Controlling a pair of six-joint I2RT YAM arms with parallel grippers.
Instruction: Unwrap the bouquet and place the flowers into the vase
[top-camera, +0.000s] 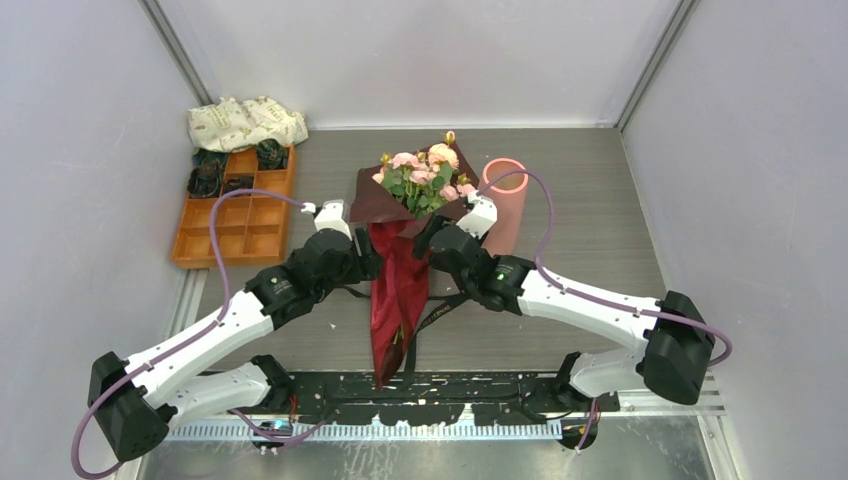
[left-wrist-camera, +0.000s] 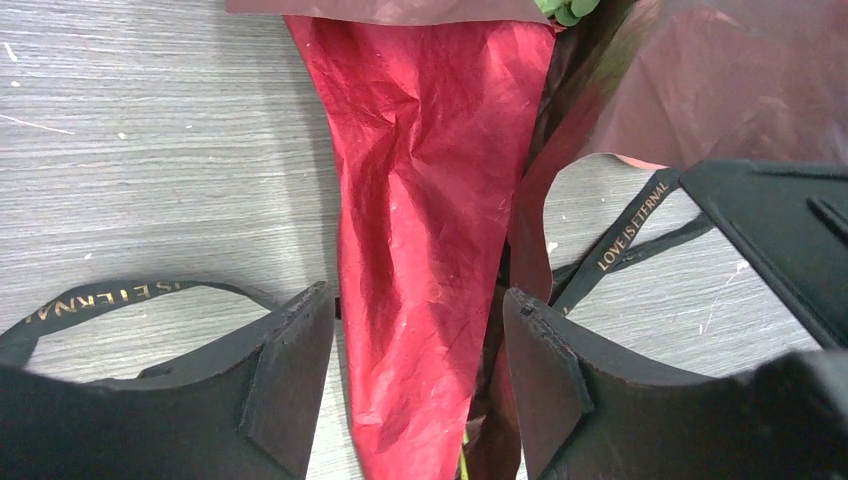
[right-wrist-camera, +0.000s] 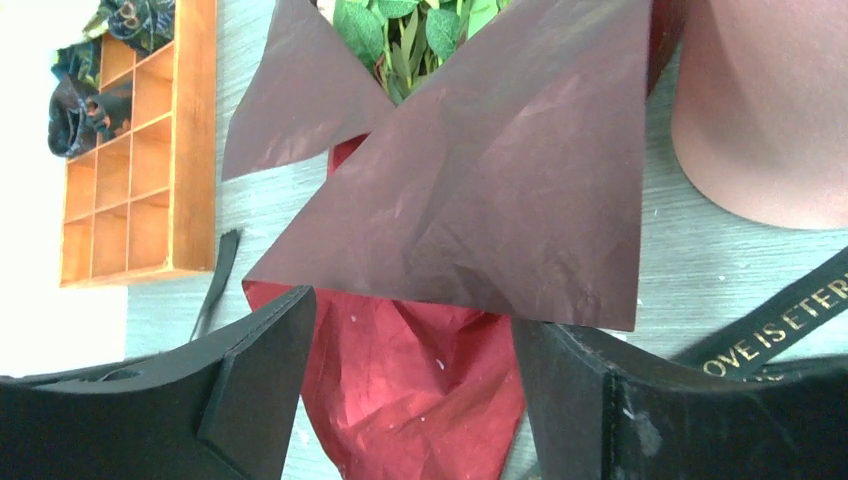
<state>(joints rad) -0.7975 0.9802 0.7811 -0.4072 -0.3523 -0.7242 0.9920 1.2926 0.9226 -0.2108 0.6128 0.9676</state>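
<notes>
Lying lengthwise on the table (top-camera: 600, 250), the bouquet (top-camera: 398, 290) is still in its paper. Its flowers (top-camera: 425, 175) point to the far edge, just left of the upright vase (top-camera: 505, 205). The left gripper (left-wrist-camera: 418, 300) is spread above the left edge of the wrap's narrow part. The right gripper (right-wrist-camera: 412, 315), also spread, is above its right edge, nearer the blooms. The ribbon (left-wrist-camera: 630, 225) trails on the table beside the wrap.

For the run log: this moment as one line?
maroon crinkled-paper bouquet: flat, wrapped | left gripper: open, above its left edge | right gripper: open | salmon-pink cylinder vase: upright, flowerless
</notes>
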